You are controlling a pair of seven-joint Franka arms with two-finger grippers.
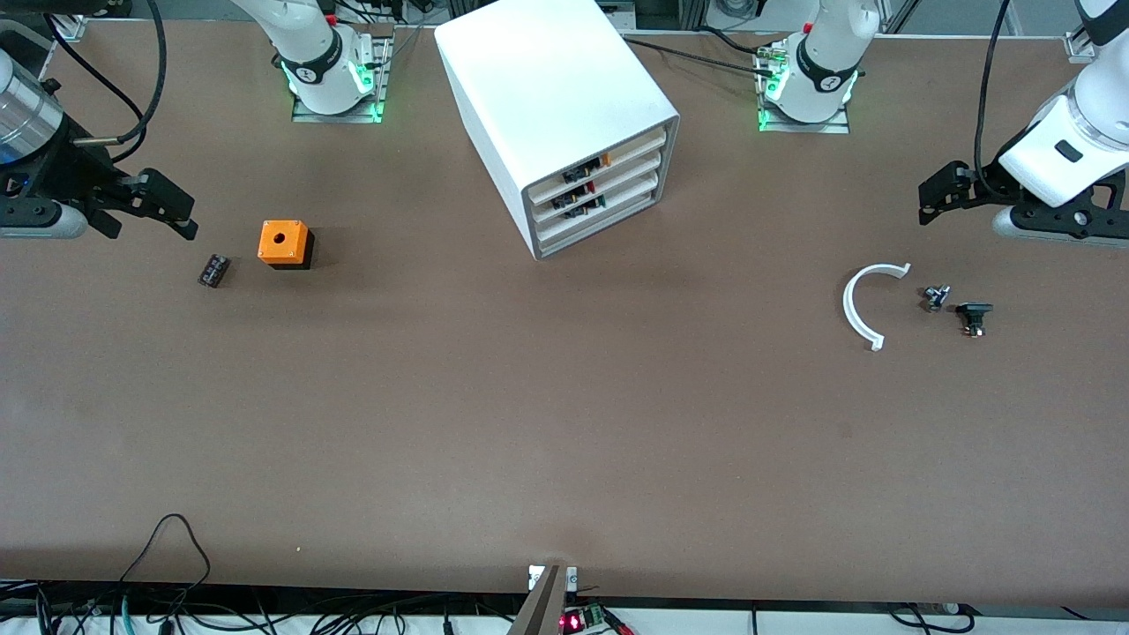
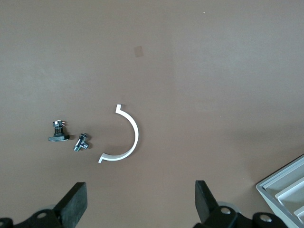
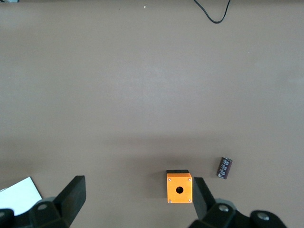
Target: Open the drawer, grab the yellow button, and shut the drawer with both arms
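Note:
The white box cabinet (image 1: 547,88) stands at the table's middle between the arm bases. Its four drawers (image 1: 617,181) with cream front panels are all pushed in. Small black, orange and red parts show in the gaps above the fronts; I cannot tell the button among them. My left gripper (image 1: 928,205) hangs open and empty over the left arm's end of the table, with open fingers in the left wrist view (image 2: 141,204). My right gripper (image 1: 181,216) hangs open and empty over the right arm's end, beside the orange cube (image 1: 284,243), and also shows in its wrist view (image 3: 137,202).
The orange cube with a round hole (image 3: 179,187) and a small black ribbed block (image 1: 213,270) lie near the right gripper. A white C-shaped ring (image 1: 860,309), a small metal part (image 1: 936,297) and a black part (image 1: 974,317) lie near the left gripper.

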